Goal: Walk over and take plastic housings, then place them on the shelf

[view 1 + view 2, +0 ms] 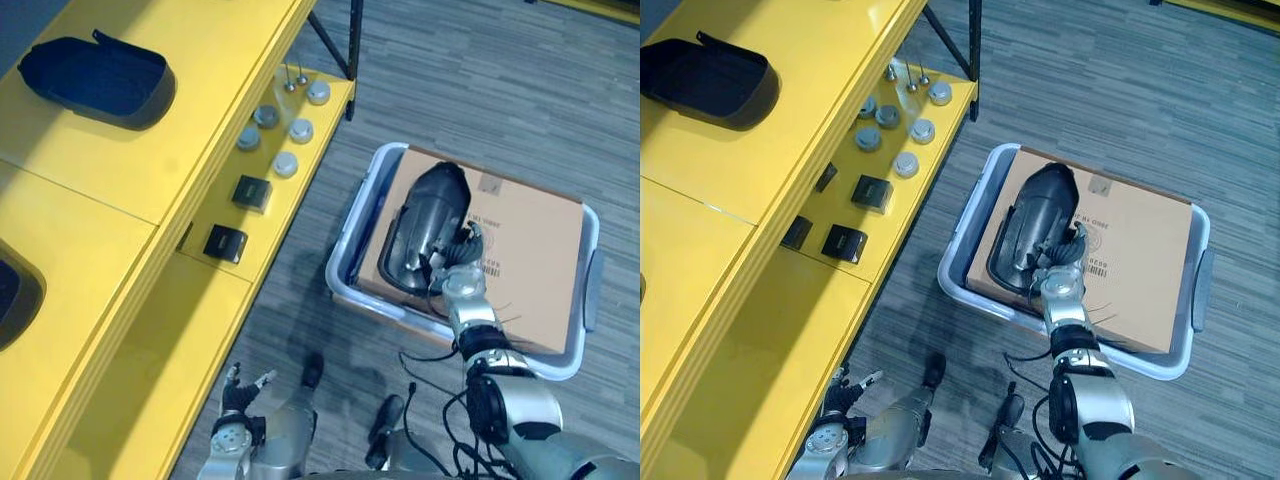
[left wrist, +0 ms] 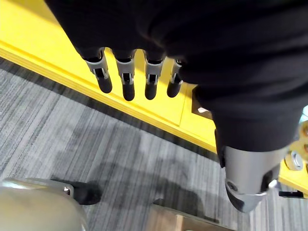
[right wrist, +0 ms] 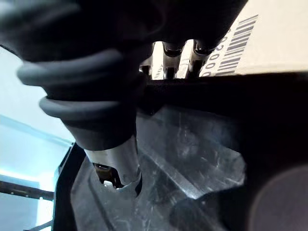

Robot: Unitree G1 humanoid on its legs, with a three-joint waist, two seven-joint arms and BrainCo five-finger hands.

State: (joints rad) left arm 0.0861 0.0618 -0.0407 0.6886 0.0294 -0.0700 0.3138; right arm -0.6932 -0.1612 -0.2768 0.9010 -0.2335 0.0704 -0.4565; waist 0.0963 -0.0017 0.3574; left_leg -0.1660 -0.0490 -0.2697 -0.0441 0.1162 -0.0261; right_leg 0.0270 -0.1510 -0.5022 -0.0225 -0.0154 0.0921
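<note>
On housing [image 1: 422, 215], right hand [image 1: 458, 275], grip unclear.

A shelf [image 1: 120, 190] stands on the left, with a bin [image 1: 345, 260] on the floor to its right. In the bin lies a cardboard sheet [image 1: 530, 250], and on it a plastic housing [image 1: 425, 225]. The right robot hand [image 1: 462, 280] is at its near end, fingers outside the wall and thumb inside. A second housing [image 1: 95, 78] rests on the shelf top, far left. Round parts [image 1: 285, 163] sit on the lower ledge [image 1: 290, 215], with two small boxes [image 1: 252, 192] nearer. The left robot hand [image 1: 240, 395] hangs beside the shelf's near end.
</note>
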